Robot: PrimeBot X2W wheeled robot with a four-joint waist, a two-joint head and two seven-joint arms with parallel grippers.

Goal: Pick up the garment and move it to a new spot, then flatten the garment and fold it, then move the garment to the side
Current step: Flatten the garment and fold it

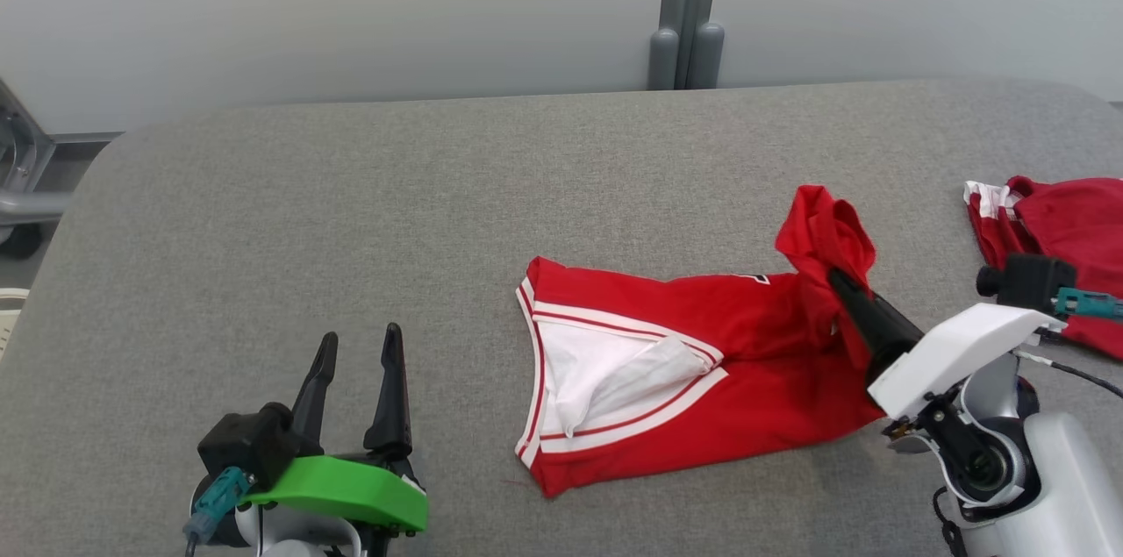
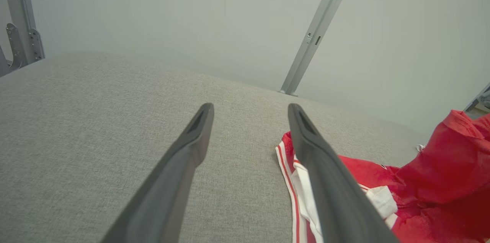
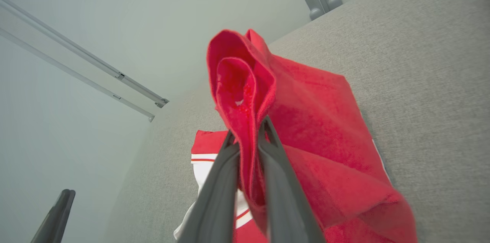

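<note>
Where the right tool [image 3: 248, 131] pinches it, the garment [image 1: 754, 338] bunches upward.

free: table [image 1: 351, 215] bare left and far | obstacles: garment [image 1: 754, 338] centre-right, other red garment [image 1: 1079, 224] right edge

The right gripper [image 1: 835, 278] has its tips buried in a bunched fold of the red garment [image 1: 746, 329]. A second red garment [image 1: 1075, 219] is cut off by the head view's right edge and partly covered by a wrist camera [image 1: 1031, 281]. A small mark [image 1: 760, 279] is illegible.
</note>
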